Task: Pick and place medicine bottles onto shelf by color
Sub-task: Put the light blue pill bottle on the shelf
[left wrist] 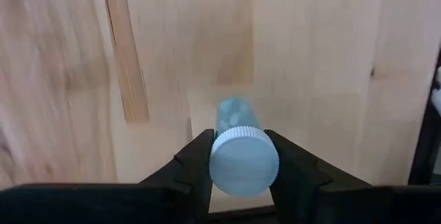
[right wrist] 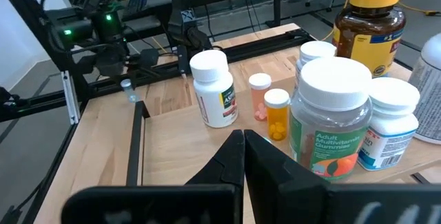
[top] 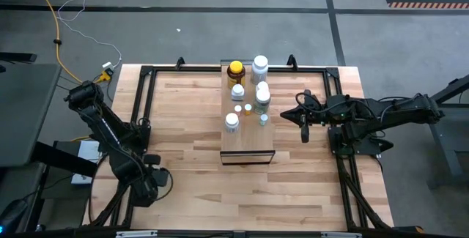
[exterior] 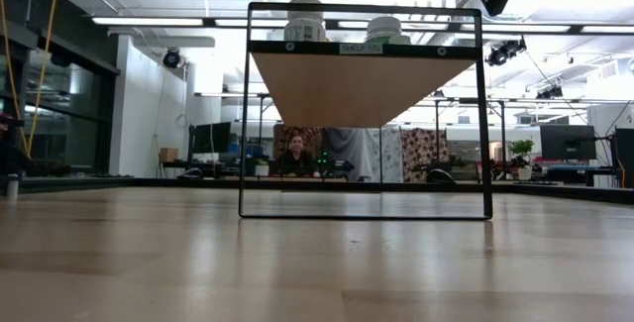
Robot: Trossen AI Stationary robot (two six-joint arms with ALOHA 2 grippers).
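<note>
My left gripper point(left wrist: 238, 165) sat low at the table's near-left corner, fingers clamped on a small pale-blue bottle point(left wrist: 241, 148), cap toward the wrist. The shelf point(top: 248, 124) stood well apart at mid-table, carrying the other medicine bottles point(top: 258, 95). My right gripper point(top: 303, 124), fingers together, hung just beside the shelf's right edge.

Both my arms read as dark, matte black linkages with rounded joint housings. Left arm point(top: 110, 139): chunky segments, black cabling near its base. Right arm point(top: 381, 113): slimmer, elongated links. Right gripper point(right wrist: 242, 156) fingers are black, wedge-shaped; left gripper point(left wrist: 238, 165) fingers black, angular.
</note>
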